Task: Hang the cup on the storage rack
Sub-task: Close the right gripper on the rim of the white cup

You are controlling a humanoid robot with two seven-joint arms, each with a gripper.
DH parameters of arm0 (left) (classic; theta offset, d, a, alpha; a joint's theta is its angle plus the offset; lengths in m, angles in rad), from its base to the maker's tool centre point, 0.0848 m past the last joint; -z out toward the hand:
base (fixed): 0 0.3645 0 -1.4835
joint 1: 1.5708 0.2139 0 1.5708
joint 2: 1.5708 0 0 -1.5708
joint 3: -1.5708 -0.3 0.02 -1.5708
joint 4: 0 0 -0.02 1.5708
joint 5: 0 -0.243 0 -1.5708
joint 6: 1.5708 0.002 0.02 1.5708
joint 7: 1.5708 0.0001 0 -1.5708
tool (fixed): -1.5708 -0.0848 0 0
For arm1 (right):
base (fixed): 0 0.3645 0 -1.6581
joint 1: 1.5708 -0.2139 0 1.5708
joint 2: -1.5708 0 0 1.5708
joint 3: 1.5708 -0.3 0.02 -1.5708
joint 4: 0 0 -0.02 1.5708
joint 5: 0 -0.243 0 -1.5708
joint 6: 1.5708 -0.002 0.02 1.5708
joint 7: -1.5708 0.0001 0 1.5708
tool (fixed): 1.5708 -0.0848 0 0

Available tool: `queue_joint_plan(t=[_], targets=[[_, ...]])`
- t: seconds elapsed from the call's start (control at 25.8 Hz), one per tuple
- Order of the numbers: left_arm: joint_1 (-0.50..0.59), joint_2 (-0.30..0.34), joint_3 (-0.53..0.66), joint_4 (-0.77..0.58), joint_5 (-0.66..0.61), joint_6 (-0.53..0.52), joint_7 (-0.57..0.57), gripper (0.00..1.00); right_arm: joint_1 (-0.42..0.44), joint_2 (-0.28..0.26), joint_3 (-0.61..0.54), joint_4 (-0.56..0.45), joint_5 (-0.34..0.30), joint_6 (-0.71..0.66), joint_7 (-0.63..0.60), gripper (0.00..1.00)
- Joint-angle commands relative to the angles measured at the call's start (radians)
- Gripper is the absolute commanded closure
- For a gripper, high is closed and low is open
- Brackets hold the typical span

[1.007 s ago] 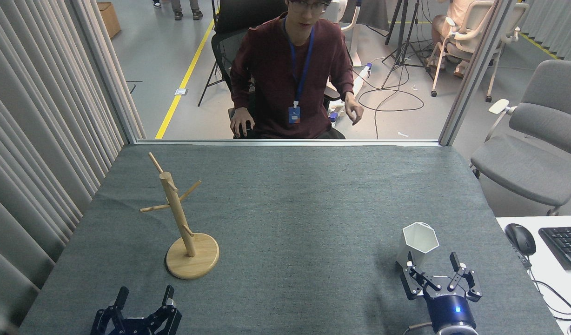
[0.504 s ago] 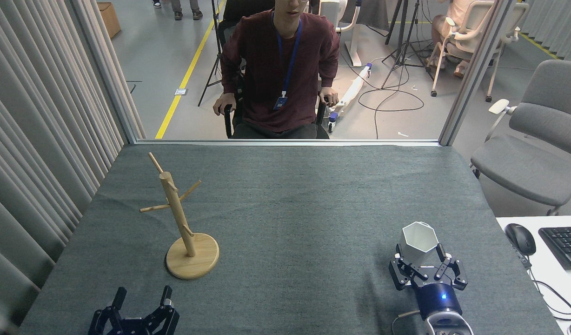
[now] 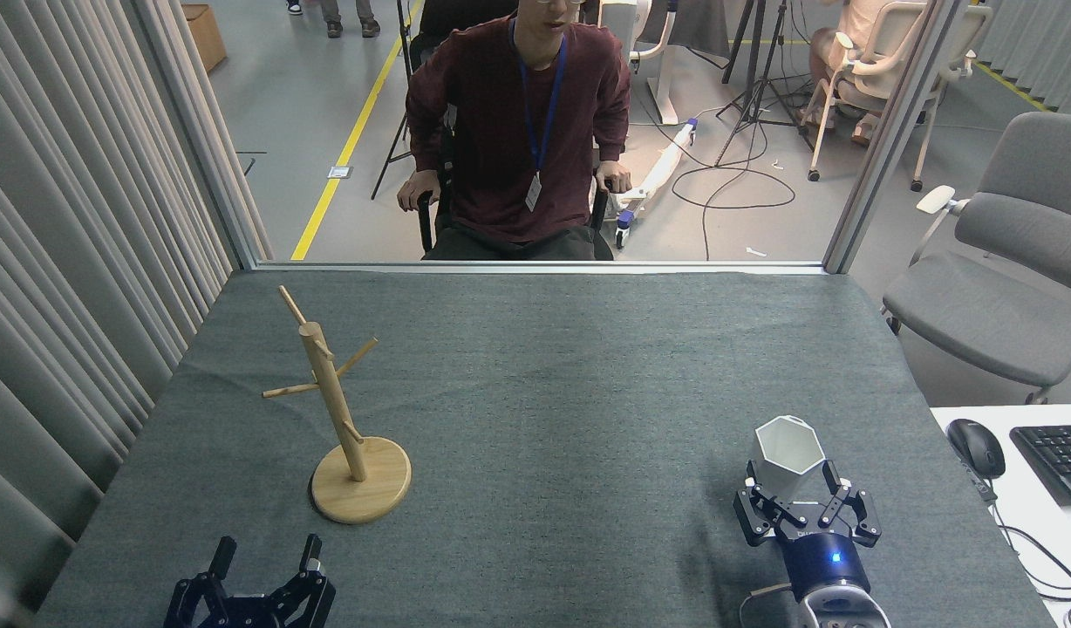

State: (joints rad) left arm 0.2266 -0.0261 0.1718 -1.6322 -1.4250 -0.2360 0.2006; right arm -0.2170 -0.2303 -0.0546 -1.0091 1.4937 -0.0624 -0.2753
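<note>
- White hexagonal cup (image 3: 788, 453) stands upright, mouth up, near the bench's (image 3: 570, 384) right front, its lower body between the fingers of the right end effector (image 3: 804, 506).
- Right end effector: fingers stand open on either side of the cup's base; firm contact cannot be confirmed.
- Storage rack (image 3: 339, 419) stands well apart to the left, post upright, pegs slanting upward.
- Left end effector (image 3: 265, 558): open, empty, nearer the rack.
</note>
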Motion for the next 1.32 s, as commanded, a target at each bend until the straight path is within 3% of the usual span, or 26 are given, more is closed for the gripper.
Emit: queue_joint_plan(t=[0.0, 0.35, 1.28], targets=[[-0.001, 0.0, 0.0, -0.002, 0.0, 0.0, 0.0, 0.0, -0.028, -0.003, 0.001, 0.023, -0.001, 0.0, -0.001, 0.02], [-0.006, 0.0, 0.002, -0.005, 0.0, 0.0, -0.001, 0.0, -0.076, 0.003, 0.001, 0.092, 0.0, 0.0, -0.004, 0.02], [-0.006, 0.002, 0.006, -0.008, 0.001, 0.0, -0.001, 0.01, -0.079, -0.02, -0.002, 0.124, -0.004, -0.005, -0.009, 0.02]])
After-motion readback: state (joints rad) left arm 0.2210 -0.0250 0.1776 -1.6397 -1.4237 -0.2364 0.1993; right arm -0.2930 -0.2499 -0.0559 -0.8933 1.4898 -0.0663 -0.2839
